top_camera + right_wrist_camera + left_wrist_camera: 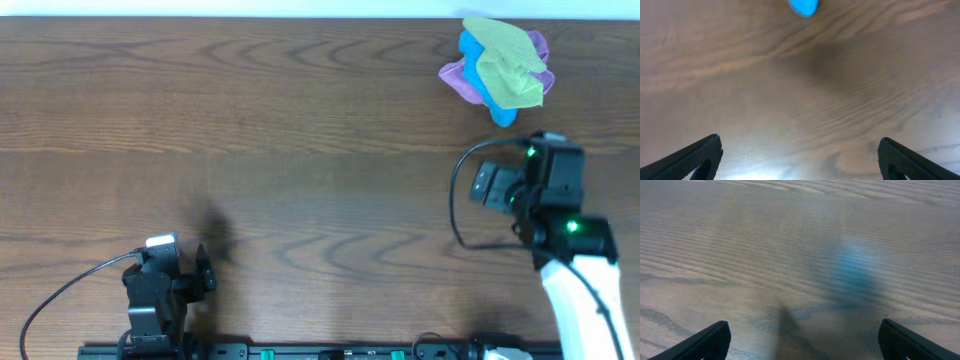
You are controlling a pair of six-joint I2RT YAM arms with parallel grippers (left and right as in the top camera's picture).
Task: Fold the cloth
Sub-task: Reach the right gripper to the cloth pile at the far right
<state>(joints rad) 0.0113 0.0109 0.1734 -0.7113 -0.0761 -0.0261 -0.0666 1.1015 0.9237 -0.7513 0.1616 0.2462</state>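
The lime yellow-green cloth [510, 68] lies crumpled on top of a pile at the table's far right. My right gripper [545, 143] is open and empty over bare wood, a little nearer than the pile; its fingers spread wide in the right wrist view [800, 160]. My left gripper [205, 272] is open and empty near the front left edge; its fingers show in the left wrist view [802, 342] over bare wood. The cloth does not show in either wrist view.
A bright blue cloth [470, 48] and a purple cloth [458, 78] lie bunched under the lime one. The blue cloth's edge [803, 7] shows at the top of the right wrist view. The wooden table [300, 130] stretches left of the pile.
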